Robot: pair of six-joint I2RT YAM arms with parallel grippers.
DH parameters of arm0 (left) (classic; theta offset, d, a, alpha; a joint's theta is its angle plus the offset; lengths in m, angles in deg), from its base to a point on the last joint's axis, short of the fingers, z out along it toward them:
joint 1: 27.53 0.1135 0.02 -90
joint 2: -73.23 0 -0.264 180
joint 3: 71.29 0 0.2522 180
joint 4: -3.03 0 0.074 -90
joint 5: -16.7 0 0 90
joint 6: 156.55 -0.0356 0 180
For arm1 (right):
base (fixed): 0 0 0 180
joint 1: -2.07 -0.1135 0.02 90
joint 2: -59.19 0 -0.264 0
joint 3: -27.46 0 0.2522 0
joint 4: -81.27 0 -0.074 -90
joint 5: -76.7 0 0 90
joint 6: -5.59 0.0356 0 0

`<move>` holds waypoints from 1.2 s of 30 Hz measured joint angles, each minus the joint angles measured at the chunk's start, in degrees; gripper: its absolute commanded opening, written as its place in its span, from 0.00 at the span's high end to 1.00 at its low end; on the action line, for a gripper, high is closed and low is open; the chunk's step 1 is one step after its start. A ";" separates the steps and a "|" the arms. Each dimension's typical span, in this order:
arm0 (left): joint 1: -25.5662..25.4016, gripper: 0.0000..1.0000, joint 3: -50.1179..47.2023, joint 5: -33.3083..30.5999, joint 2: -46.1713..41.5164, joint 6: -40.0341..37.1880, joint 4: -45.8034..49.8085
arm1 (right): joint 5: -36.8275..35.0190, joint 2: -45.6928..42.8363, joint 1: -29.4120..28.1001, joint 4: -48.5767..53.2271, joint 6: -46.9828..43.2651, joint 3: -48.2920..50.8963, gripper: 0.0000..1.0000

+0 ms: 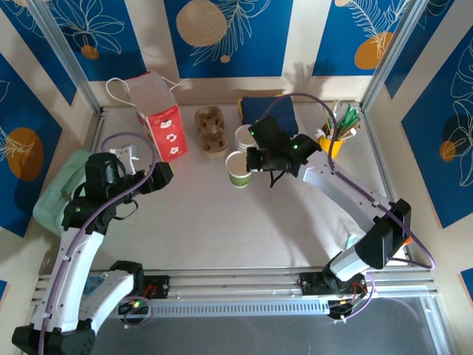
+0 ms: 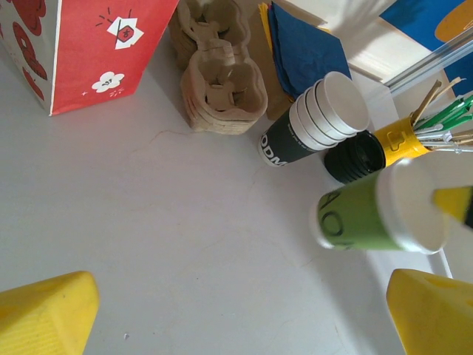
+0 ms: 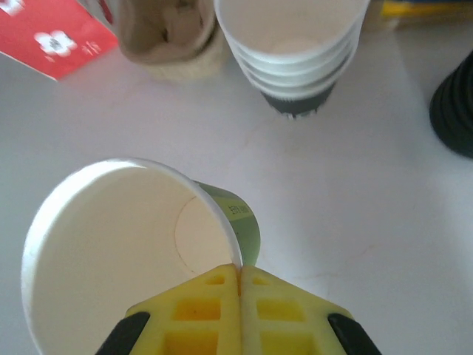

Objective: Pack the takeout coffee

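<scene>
Top view: the right claw [image 1: 250, 164] is clamped on the rim of the lidless green coffee cup [image 1: 238, 171], midway along the far edge of the surface [image 1: 222, 222], just before the stacked cups [image 1: 244, 137].

Left wrist view: the left claw [image 2: 238, 310] gapes wide, holding nothing.

Right wrist view: its yellow pads [image 3: 214, 296] pinch the cup's wall.

The step looks like readying the cup. Next, 1 of the black lids [image 2: 355, 157] needs pressing on squarely.

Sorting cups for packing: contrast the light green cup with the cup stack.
The green cup is one cup with light green sides; the cup stack is several nested, with dark sides. The right end effector pinches the green cup's rim; the cup stack stands free. Both are white inside, lidless.
</scene>
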 measured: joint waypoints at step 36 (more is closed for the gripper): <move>-0.09 0.01 -0.85 -0.59 -3.52 1.07 0.52 | 0.76 7.15 1.53 -15.89 5.16 12.76 0.79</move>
